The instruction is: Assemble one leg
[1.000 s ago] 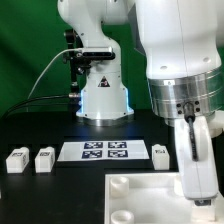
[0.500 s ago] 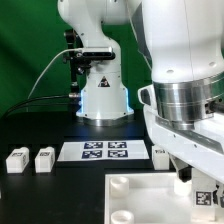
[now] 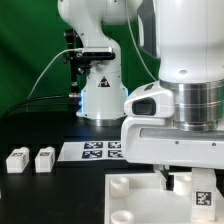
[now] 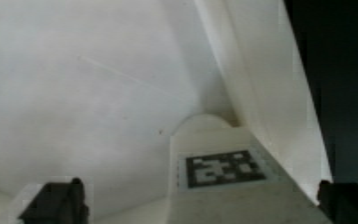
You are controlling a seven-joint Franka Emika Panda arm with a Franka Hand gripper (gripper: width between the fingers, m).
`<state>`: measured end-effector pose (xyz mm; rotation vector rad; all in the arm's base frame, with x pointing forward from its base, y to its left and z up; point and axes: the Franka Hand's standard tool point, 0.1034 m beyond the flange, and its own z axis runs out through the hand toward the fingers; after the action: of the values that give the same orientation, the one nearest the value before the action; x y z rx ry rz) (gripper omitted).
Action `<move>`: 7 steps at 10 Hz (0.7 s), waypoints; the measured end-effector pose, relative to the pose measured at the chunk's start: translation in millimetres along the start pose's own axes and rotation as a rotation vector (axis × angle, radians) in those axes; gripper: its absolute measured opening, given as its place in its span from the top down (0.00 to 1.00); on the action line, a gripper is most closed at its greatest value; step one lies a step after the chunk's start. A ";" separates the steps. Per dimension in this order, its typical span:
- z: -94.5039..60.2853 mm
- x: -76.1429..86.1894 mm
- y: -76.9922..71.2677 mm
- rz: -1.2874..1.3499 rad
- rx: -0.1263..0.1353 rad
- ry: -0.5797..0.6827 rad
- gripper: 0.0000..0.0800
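My gripper point(image 4: 202, 205) is open, its two dark fingertips point(image 4: 55, 203) wide apart at the edges of the wrist view. Between and beyond them lies a white leg point(image 4: 220, 165) with a black-and-white tag, on the large white panel point(image 4: 87, 90) next to its raised wall. In the exterior view the gripper point(image 3: 180, 183) hangs low over the panel point(image 3: 125, 190) at the front right, and a tag point(image 3: 205, 197) shows just below it. Two more legs point(image 3: 17, 158) point(image 3: 44, 158) stand at the exterior view's left.
The marker board point(image 3: 100, 150) lies behind the panel. The robot base point(image 3: 103, 95) stands at the back. My arm's large body point(image 3: 185, 90) fills the exterior view's right and hides the table there.
The arm has turned the gripper over the panel. It now hides the leg that stood to the right of the marker board.
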<state>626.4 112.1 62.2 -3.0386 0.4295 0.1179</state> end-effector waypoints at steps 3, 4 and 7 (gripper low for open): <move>0.6 0.0 0.2 0.061 0.002 -0.001 0.35; 0.7 -0.3 -0.5 0.155 0.004 -0.002 0.52; 1.0 -0.4 -1.8 0.467 0.010 -0.006 0.64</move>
<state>626.5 114.1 61.4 -2.8639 1.1248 0.1465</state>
